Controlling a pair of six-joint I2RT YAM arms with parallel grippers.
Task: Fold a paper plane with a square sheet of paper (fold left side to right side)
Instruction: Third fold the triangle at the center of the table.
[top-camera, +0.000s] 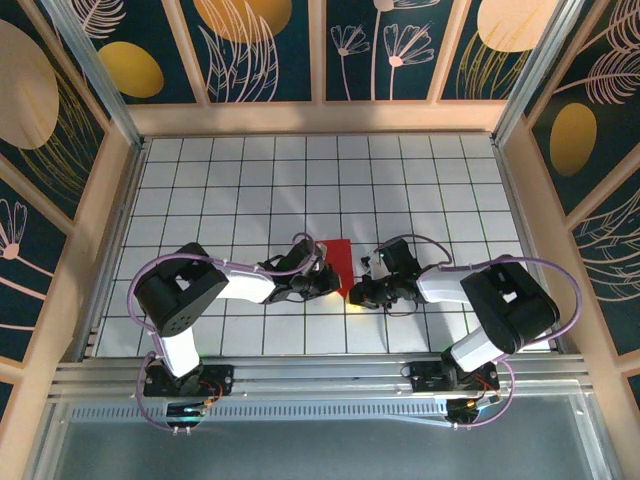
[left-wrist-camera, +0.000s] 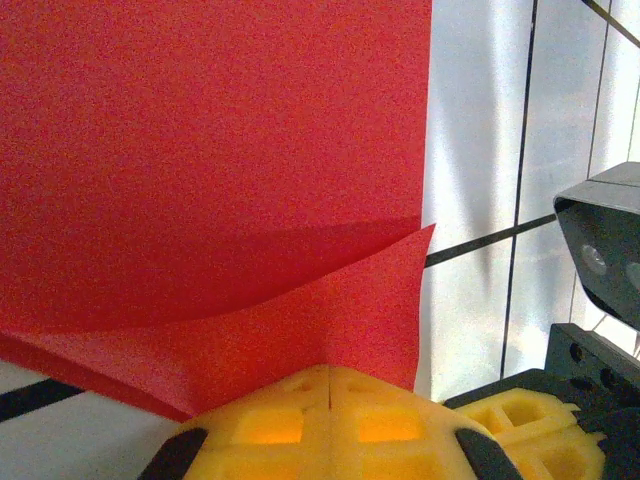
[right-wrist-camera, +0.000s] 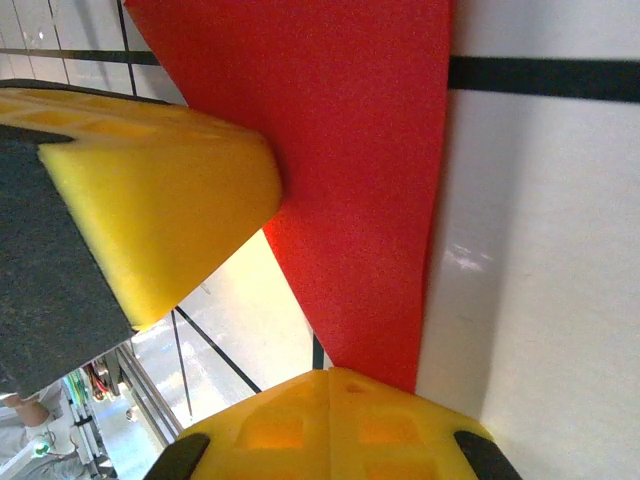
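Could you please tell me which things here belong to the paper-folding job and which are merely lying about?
Job: red sheet of paper, left gripper, right gripper.
Merely surroundings: white grid table, patterned walls.

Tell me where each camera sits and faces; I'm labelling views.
Top external: above and behind the bases, looking down on the table; both arms show, left gripper and right gripper meeting at the red sheet.
Left wrist: on the left arm, looking along its shut fingers at the sheet.
Right wrist: on the right arm, looking along its fingers at the sheet.
Shared: each wrist view catches the other gripper.
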